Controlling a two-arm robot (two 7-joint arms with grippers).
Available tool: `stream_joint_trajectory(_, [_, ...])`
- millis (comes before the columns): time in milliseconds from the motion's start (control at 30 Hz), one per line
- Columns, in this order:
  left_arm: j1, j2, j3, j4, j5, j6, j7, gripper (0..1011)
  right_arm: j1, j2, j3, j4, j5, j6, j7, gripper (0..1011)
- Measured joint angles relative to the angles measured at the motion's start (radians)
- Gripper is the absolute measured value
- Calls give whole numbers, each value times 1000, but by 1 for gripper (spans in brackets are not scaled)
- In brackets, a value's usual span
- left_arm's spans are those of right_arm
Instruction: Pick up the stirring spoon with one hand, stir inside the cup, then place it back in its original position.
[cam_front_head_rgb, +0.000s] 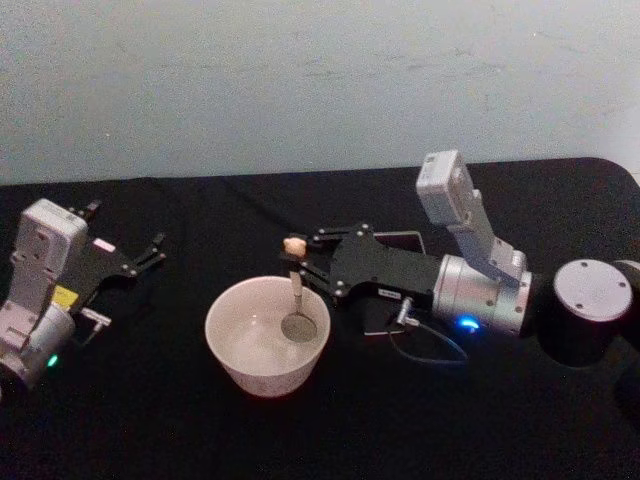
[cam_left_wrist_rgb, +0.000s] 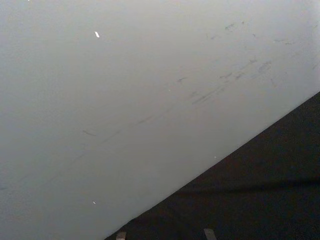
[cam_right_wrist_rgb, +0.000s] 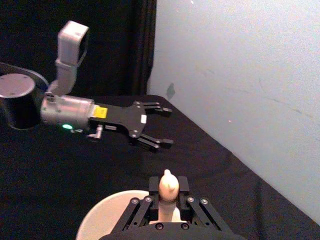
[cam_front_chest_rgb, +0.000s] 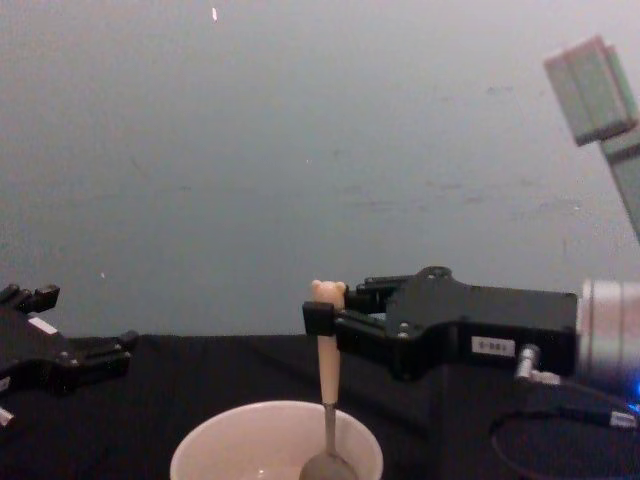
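**Head view.** Black tabletop (cam_front_head_rgb: 450, 420), wall along its far edge. Cup (cam_front_head_rgb: 222, 352) stands near the middle of the tabletop, open side up. Right gripper (cam_front_head_rgb: 298, 262) reaches in from the right edge, jaws clamped on the stirring spoon (cam_front_head_rgb: 297, 295) just under the bear head. The metal bowl hangs inside the cup, toward its right side. Left gripper (cam_front_head_rgb: 128, 232) is idle over the left edge, jaws apart, well clear of the cup.

**Left wrist view.** Wall and a strip of tabletop.

**Right wrist view.** The spoon's bear head (cam_right_wrist_rgb: 168, 185) pokes up between the right gripper's fingers (cam_right_wrist_rgb: 145, 206). The cup rim (cam_right_wrist_rgb: 107, 210) lies below them, and the left gripper (cam_right_wrist_rgb: 157, 125) is beyond, spread open.

**Chest view.** The spoon (cam_front_chest_rgb: 327, 370) hangs close to upright, its bowl below the cup's rim (cam_front_chest_rgb: 190, 445) — whether it touches the bottom cannot be told.

**Step in hand, judged:** stirring. The grip is high on the handle, so the tip will swing wider than the wrist does — small, slow circles suit. The bowl should stay low and off the wall, since a nudge could slide the cup. The handle should stay upright so the spoon goes back in the same pose.
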Motion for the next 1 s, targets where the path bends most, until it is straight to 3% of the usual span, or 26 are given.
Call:
stream_joint_trajectory(200, [0,0,0,0,0,0,0,1001,-32,32,2,-58,23,-3,26,214])
stream_joint_trajectory(433, [0,0,0,0,0,0,0,1001,-38,39,-18,-79,28,-4,44,214])
stream_joint_trajectory(800, [0,0,0,0,0,0,0,1001,1,-4,-65,-49,23,-1,59,214])
stream_joint_trajectory(1000, [0,0,0,0,0,0,0,1002,37,-42,-87,-4,-2,9,41,214])
